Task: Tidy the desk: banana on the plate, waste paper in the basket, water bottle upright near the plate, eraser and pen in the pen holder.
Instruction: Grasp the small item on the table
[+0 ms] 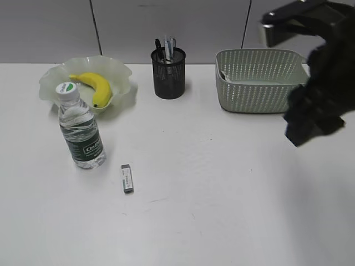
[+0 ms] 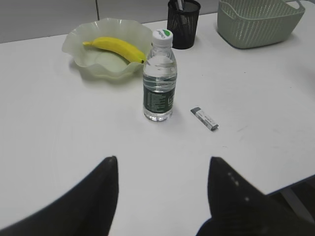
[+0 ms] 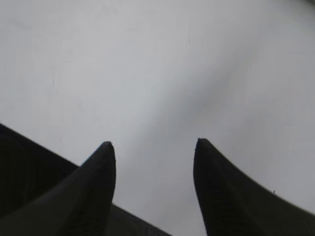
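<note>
Up on the right, the right hand (image 3: pixel 153 147) hangs above the desk (image 1: pixel 233 194) with its two dark fingers (image 3: pixel 98 177) spread apart and nothing between them; its wrist view shows only bare white surface below. From outside, that arm is a blurred black shape just in front of the basket's right end. The left hand (image 2: pixel 162 164) is likewise parted and holds nothing, high over the near part of the desk, well back from the objects.

Ahead of the left hand stands the water bottle (image 2: pixel 159 78), upright, cap on, just in front of the plate (image 2: pixel 81 42). The banana (image 2: pixel 115 46) lies inside the plate. A small grey-and-white eraser (image 2: pixel 204 118) lies flat on the desk just to the right of the bottle, apart from it. Farther back, the black mesh pen holder (image 1: pixel 168 73) stands between plate and basket, with pens (image 1: pixel 166 49) sticking out of it. The green basket (image 1: pixel 260 83) sits at the back right; I cannot tell what lies inside it.
</note>
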